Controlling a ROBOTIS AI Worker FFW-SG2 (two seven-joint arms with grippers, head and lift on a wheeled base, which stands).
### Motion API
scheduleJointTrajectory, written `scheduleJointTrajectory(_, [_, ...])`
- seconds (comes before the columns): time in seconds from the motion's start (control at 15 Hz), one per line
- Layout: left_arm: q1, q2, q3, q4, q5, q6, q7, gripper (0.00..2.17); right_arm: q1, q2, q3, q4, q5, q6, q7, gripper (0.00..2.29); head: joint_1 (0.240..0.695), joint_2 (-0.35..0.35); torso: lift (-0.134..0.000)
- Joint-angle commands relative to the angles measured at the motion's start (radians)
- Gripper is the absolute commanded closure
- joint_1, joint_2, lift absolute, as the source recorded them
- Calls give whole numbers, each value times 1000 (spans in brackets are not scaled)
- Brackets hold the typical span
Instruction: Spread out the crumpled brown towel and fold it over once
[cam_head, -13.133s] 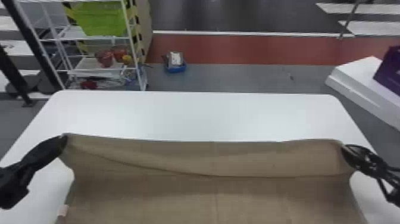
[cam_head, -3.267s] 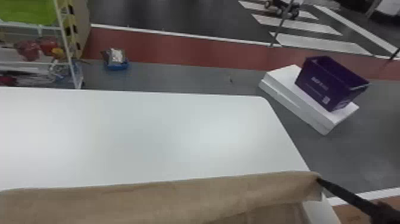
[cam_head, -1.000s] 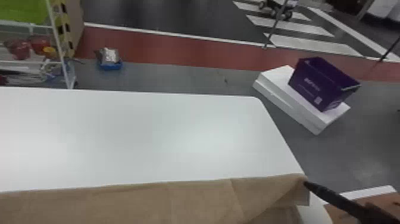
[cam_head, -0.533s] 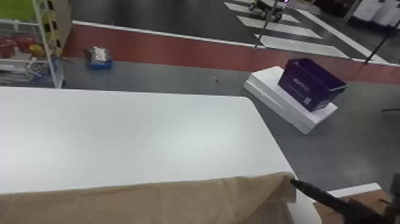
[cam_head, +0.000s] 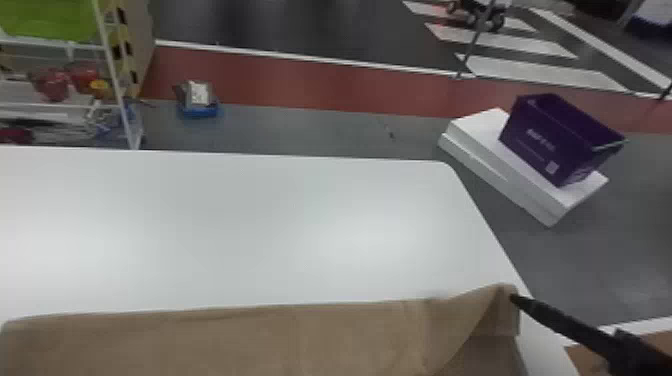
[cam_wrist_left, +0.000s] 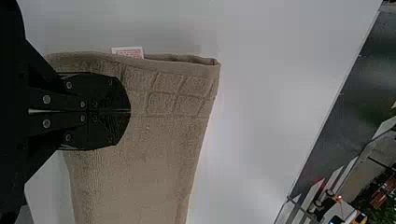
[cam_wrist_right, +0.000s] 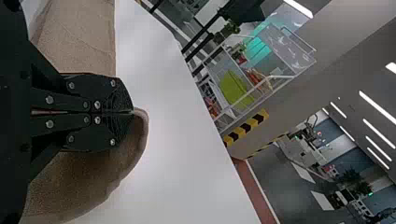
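Right pincer grips brown towel near table's side edge; left pincer closed above it

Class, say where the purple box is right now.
In the head view, the purple box is on the right, sitting on white slabs on the floor, beyond the table's right side.

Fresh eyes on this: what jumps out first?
Most likely the brown cloth towel, stretched along the near side of the smooth white table, its far right corner pinched in the black two-fingered right hand. Next, the purple open-topped box, on flat white slabs on the floor beyond the table's right side.
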Motion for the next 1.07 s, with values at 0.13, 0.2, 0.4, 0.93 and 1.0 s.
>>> scheduleJointTrajectory(0.13, [4,3,-11,3,-34,-55,23,1889,-15,16,23,-38,0,31,0,1231,695,-219,-123])
scheduleJointTrajectory(0.2, [6,5,-8,2,-34,-58,31,1892,-24,24,26,-48,3,46,0,1234,695,-206,-123])
scheduleJointTrajectory(0.4, [3,8,11,3,-34,-67,31,1889,-38,27,46,-69,3,80,0,1234,695,-170,-123])
scheduleJointTrajectory(0.93, [0,13,43,23,-28,-67,14,1889,26,21,-31,-92,6,110,20,1234,695,-109,-123])
scheduleJointTrajectory(1.0, [-3,13,41,23,-27,-67,14,1889,38,16,-35,-86,27,74,20,1231,695,-133,-123])
